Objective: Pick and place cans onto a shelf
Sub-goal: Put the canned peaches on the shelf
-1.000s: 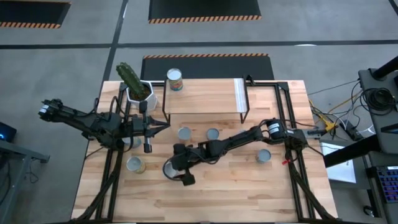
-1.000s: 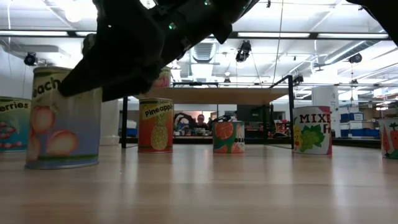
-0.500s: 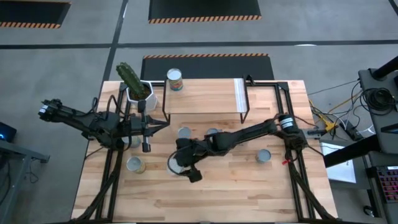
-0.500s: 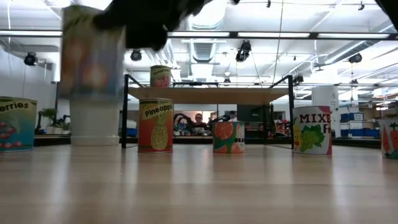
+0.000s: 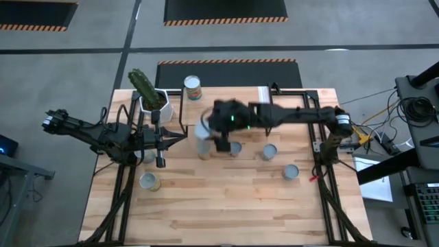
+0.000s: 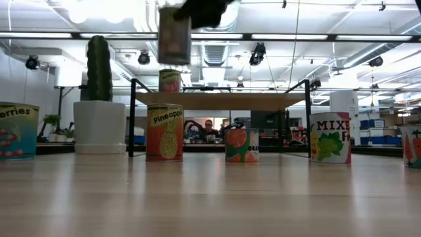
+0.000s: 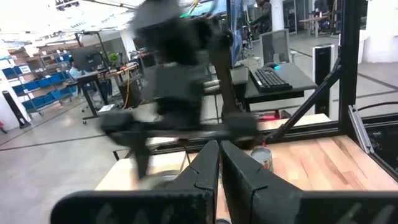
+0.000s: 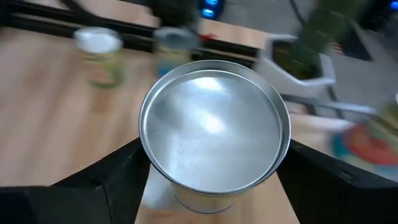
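I am mid-carry. My right end effector (image 8: 214, 186) grips a small cylindrical tin with a shiny silver top (image 8: 214, 134), its fingers spread wide around the sides, lifted clear of the wooden bench (image 5: 226, 206) near the front edge of the low shelf with the light wooden top board (image 5: 226, 106). One tin with a red and green label (image 5: 193, 88) already stands there. Next, I judge, comes moving over the board and lowering. My left end effector (image 7: 219, 149) waits closed and empty at the bench's left side.

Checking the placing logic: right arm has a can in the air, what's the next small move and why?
Probably carry on toward the shelf and lower the can onto a bare part of its board. The right gripper holds it high above the table, near the shelf's front edge; one can already stands at the board's left end. The left gripper waits shut.
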